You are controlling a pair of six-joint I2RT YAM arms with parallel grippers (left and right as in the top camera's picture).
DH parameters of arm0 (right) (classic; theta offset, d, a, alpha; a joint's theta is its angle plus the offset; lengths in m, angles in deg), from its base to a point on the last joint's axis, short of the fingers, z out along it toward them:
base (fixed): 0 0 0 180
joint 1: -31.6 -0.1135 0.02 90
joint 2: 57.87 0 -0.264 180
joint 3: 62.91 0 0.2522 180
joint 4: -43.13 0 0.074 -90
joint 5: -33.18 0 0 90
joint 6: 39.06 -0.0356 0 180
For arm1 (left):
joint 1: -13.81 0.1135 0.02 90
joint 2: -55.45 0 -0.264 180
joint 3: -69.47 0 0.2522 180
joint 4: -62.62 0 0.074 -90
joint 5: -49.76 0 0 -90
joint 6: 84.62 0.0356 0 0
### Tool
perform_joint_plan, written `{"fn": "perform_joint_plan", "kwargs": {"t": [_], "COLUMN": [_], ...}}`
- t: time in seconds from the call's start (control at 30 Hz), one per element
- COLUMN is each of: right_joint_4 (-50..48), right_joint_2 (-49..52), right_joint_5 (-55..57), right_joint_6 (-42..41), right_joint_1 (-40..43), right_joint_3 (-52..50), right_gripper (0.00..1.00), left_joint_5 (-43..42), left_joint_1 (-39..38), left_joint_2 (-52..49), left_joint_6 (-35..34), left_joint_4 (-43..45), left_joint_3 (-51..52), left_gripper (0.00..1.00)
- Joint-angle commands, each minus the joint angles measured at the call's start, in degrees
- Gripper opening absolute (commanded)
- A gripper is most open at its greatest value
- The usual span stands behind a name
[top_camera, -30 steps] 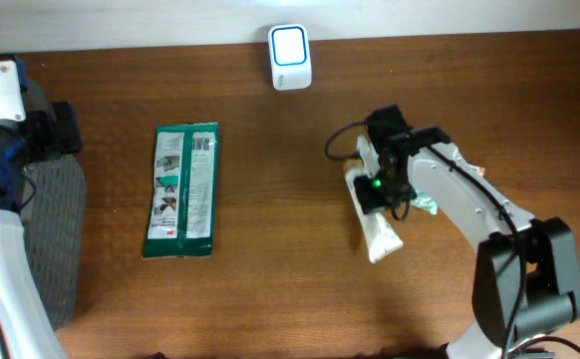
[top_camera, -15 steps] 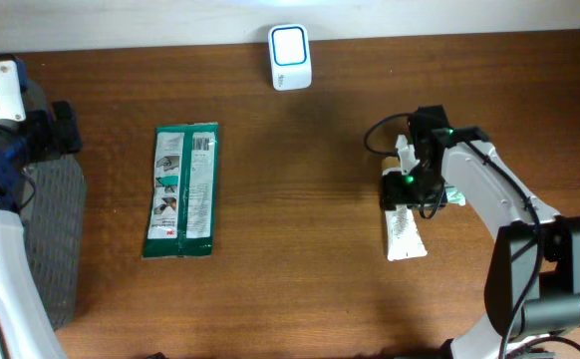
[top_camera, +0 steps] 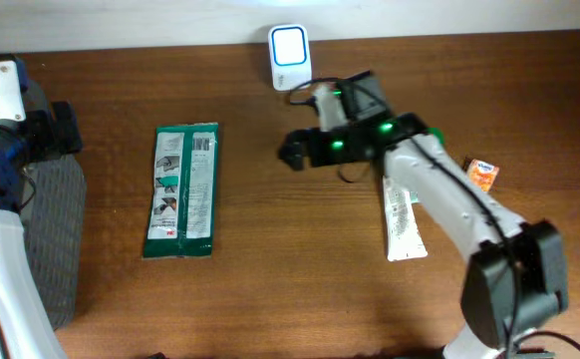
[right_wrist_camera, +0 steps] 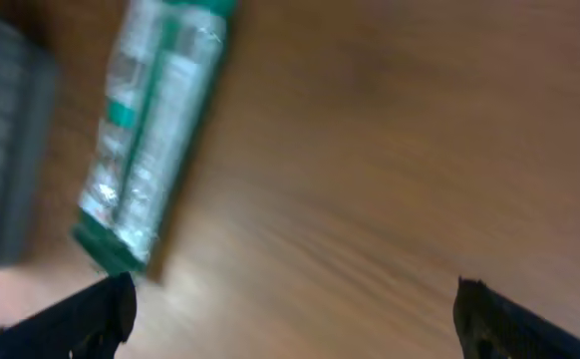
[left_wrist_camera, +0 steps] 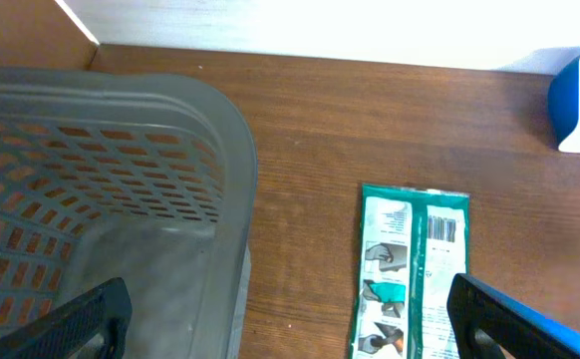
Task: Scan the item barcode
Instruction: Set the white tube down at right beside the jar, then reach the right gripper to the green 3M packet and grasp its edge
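A green-and-white flat package (top_camera: 180,189) lies on the wooden table at centre left, barcode side up; it also shows in the left wrist view (left_wrist_camera: 413,269) and, blurred, in the right wrist view (right_wrist_camera: 155,140). A white pouch (top_camera: 402,219) lies flat at the right, with nothing holding it. The white scanner with a blue face (top_camera: 290,57) stands at the back edge. My right gripper (top_camera: 295,152) hangs open and empty over bare wood (right_wrist_camera: 290,319), between the green package and the pouch. At the far left, my left gripper (left_wrist_camera: 290,319) is open and empty above the basket's edge.
A grey mesh basket (top_camera: 56,239) sits at the left edge of the table (left_wrist_camera: 121,150). A small orange packet (top_camera: 482,175) lies to the right of the pouch. The right arm stretches across the pouch's upper end.
My right gripper opened and let go of the white pouch, which now lies on the table. The arm then swung left toward the middle. The left arm has not moved.
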Motion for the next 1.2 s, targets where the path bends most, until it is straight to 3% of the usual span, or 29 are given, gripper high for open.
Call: {"fn": "perform_joint_plan", "kwargs": {"t": [0.0, 0.47, 0.57, 0.87, 1.03, 1.17], "right_joint_4": [-8.0, -26.6, -30.4, -36.0, -39.6, -39.5], "right_joint_2": [8.0, 19.6, 21.2, 24.4, 27.5, 27.8], "right_joint_5": [-1.3, 3.0, 5.6, 28.5, 28.5, 28.3], "right_joint_6": [-10.2, -21.1, -21.1, -17.4, -17.4, -17.6], "right_joint_1": [-6.4, -16.6, -18.4, -26.2, -26.9, -27.1], "right_joint_3": [0.2, 0.2, 0.2, 0.3, 0.5, 0.5], "right_gripper": [0.98, 0.81, 0.78, 0.66, 0.61, 0.49], "left_joint_5": [-0.4, -0.4, -0.4, -0.4, -0.4, -0.4], "left_joint_1": [0.3, 0.3, 0.3, 0.3, 0.3, 0.3], "left_joint_2": [0.0, 0.0, 0.0, 0.0, 0.0, 0.0], "left_joint_6": [0.9, 0.9, 0.9, 0.9, 0.9, 0.9], "left_joint_4": [0.1, 0.1, 0.1, 0.1, 0.1, 0.1], "left_joint_3": [-0.2, -0.2, -0.2, -0.2, -0.2, -0.2], "left_gripper": [0.99, 0.99, 0.99, 0.99, 0.99, 0.99]}}
